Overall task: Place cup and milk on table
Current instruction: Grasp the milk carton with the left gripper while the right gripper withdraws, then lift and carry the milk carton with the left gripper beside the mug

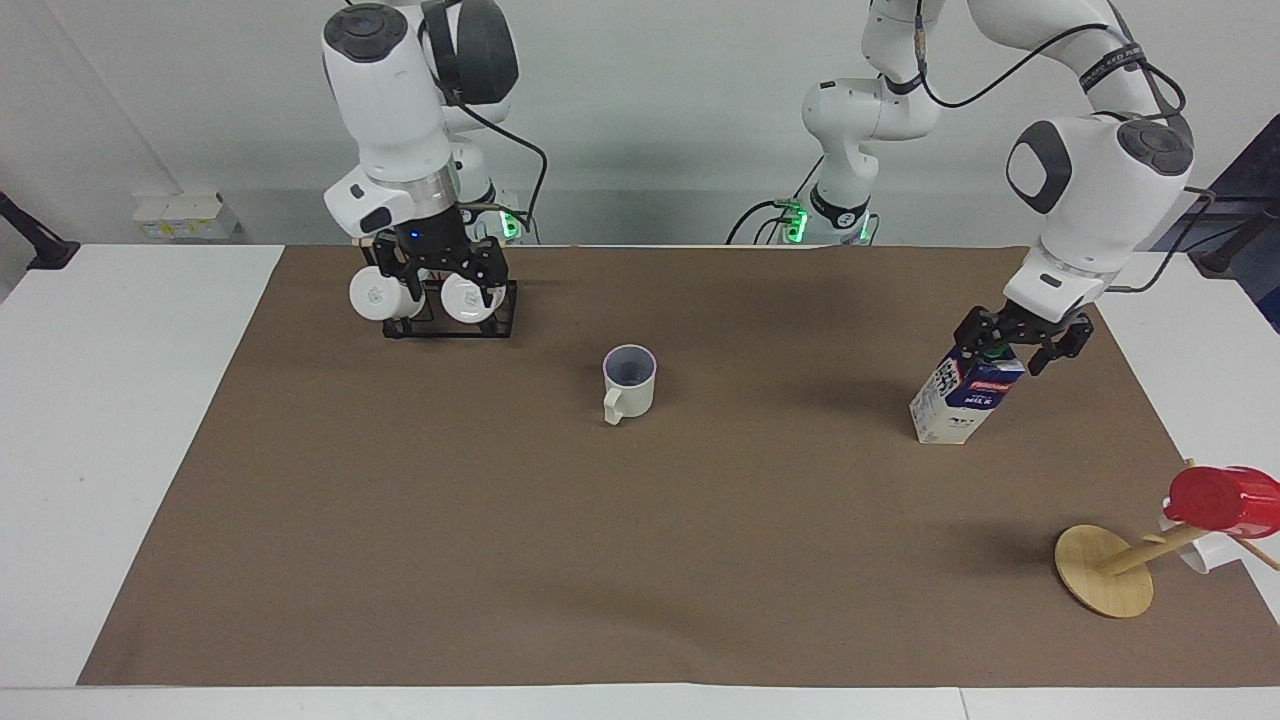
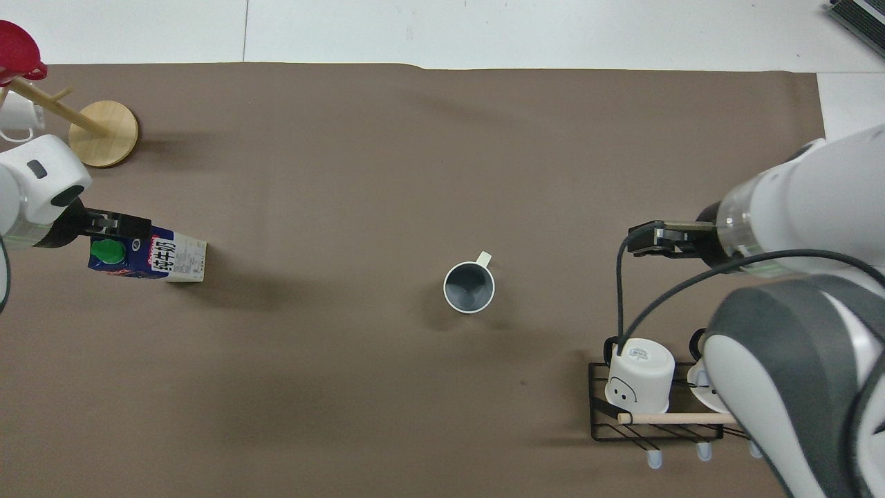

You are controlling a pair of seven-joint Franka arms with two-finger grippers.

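While both grippers stand wide and hold nothing, the cream-coloured loop-handled mug [image 1: 629, 383] sits upright mid-sheet on the white table [image 1: 130, 400].

The left gripper [image 1: 1020, 338] straddles the top of the upright blue-and-white gable-top milk carton [image 1: 962, 392], at the mug's three o'clock in the facing view; the right gripper [image 1: 440, 270] hangs in front of the black wire mug rack [image 1: 450, 322] at ten o'clock.
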